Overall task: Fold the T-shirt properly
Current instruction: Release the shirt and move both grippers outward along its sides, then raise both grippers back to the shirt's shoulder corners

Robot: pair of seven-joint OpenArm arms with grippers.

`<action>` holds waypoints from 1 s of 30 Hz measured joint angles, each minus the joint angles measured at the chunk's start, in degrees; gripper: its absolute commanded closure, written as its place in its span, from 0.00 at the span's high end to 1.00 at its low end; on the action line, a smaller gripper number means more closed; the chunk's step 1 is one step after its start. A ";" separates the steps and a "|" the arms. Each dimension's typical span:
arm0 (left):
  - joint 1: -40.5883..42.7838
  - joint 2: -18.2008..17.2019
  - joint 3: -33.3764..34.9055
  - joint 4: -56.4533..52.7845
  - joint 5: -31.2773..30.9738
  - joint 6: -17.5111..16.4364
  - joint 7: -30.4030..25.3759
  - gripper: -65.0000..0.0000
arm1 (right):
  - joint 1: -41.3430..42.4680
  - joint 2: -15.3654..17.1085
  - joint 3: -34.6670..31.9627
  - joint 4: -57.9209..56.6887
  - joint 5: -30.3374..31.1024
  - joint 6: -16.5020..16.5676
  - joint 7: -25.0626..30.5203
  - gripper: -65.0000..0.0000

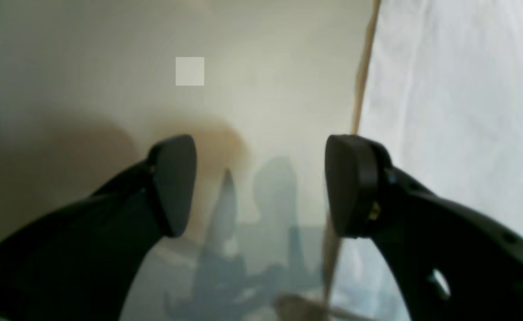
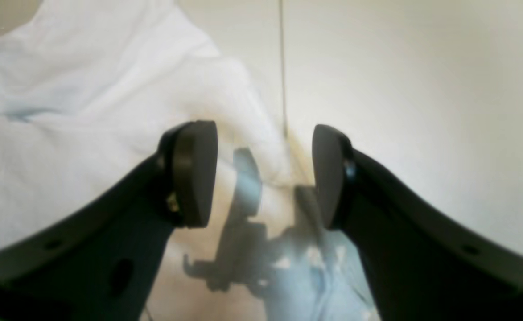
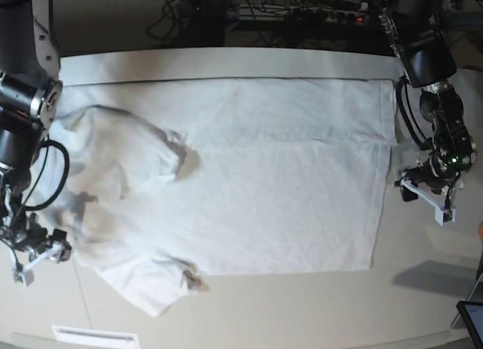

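Lying spread across the middle of the table (image 3: 423,288), white T-shirt (image 3: 272,198), body mostly flat, straight hem running down the base view's right side. Rumpled at that view's left end: one sleeve folded back over the chest, another sleeve poking out toward the near table edge. Faint crease across the body, roughly level with the upper third.

Hovering just off the hem, left gripper (image 1: 261,187), jaws spread wide, nothing between them. Seen from the left wrist camera: cloth edge filling the right side, bare tabletop under the gap, one dark pad (image 1: 174,185) over the table and the other close to the shirt's border. Touching or not, cannot tell.

Sitting at the shirt's rumpled end near the lower sleeve, right gripper (image 2: 265,174), jaws likewise parted and holding nothing. Seen from the right wrist camera: bunched white fabric to the left and under one pad (image 2: 194,171), plain table to the right, thin seam line in the tabletop running up between the two.

Beyond the table's far edge, dark clutter of cables (image 3: 302,13).
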 measured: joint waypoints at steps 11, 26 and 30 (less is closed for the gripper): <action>4.35 0.02 0.02 9.73 0.57 0.02 -4.22 0.66 | 0.42 0.87 -3.91 -4.35 -0.33 -0.44 7.50 0.44; 20.74 18.01 0.22 32.11 7.43 -0.02 -4.66 0.26 | -42.25 -3.37 -8.33 55.65 0.92 -19.54 3.58 0.12; 24.74 19.71 0.11 35.82 8.24 -0.11 -4.61 0.21 | -47.45 -5.27 -8.15 61.61 0.79 -19.80 -3.26 0.02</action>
